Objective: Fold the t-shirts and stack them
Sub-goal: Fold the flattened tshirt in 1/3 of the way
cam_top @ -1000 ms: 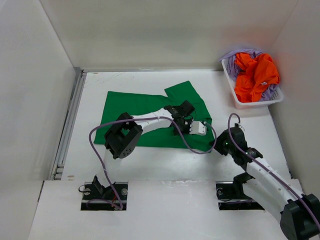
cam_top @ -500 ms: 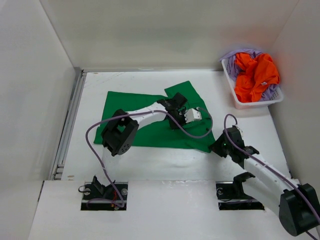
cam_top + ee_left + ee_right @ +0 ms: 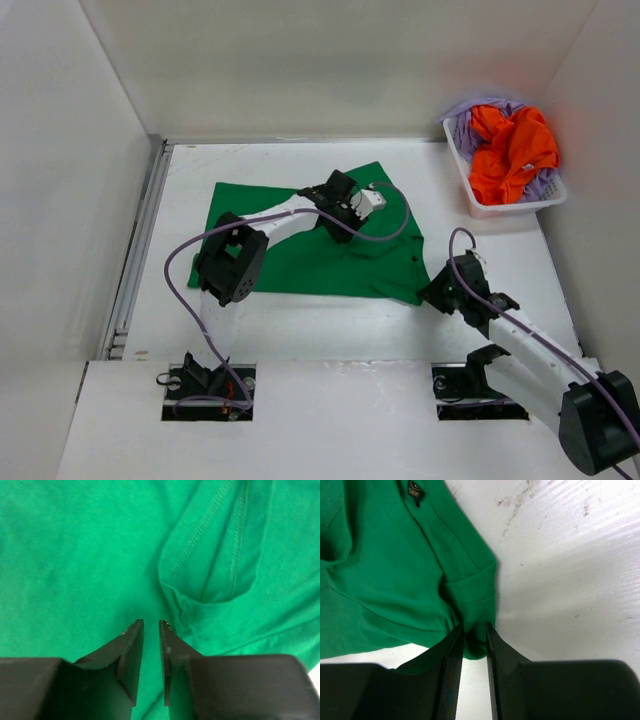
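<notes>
The green t-shirt (image 3: 290, 255) lies spread on the white table, its right side bunched into folds. My left gripper (image 3: 338, 207) hovers over its far right part. In the left wrist view its jaws (image 3: 151, 622) stand a narrow gap apart with nothing gripped, and a stitched sleeve fold (image 3: 210, 580) lies just ahead to the right. My right gripper (image 3: 432, 290) sits at the shirt's near right corner. In the right wrist view the gripper (image 3: 475, 626) is slightly open at that green corner (image 3: 472, 605). The orange t-shirt (image 3: 515, 150) and the lavender one (image 3: 465, 128) lie crumpled in the basket.
The white mesh basket (image 3: 510, 210) stands at the far right against the side wall. A metal rail (image 3: 140, 240) runs along the table's left edge. White walls close in the back and both sides. A purple cable (image 3: 185, 280) loops off the left arm.
My left gripper has swung from the shirt's middle right toward the far middle, and its jaws have parted slightly. The right gripper dropped a little at the corner.
</notes>
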Robot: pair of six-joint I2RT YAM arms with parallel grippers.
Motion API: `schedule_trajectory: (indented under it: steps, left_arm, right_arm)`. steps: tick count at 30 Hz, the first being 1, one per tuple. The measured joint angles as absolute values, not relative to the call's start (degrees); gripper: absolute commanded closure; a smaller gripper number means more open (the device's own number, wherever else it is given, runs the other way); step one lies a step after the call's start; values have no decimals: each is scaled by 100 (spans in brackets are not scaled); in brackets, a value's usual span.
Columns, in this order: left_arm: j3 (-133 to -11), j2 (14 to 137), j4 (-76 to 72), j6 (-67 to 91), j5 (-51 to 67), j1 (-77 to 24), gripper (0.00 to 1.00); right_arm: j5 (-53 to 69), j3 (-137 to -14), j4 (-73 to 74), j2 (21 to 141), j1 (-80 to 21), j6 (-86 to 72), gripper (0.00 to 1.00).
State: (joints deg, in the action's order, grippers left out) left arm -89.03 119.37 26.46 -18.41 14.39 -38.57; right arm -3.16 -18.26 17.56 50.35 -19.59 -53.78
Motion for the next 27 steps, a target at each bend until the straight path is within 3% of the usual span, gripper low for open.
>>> schedule_trajectory:
  steps: [7, 15, 27]
  left_arm:
    - [-8903, 11931, 2482, -1758, 1236, -3907, 71]
    - [-8897, 11808, 2602, -2469, 1852, -4287, 62]
    - [-8897, 11808, 2783, -3166, 1776, -4464, 65]
  right_arm:
    - [-475, -1848, 1846, 4974, -2045, -5347, 70]
    - [-539, -1914, 1905, 4976, -2073, -5271, 68]
    - [-545, -1914, 1914, 4908, -2073, -5271, 68]
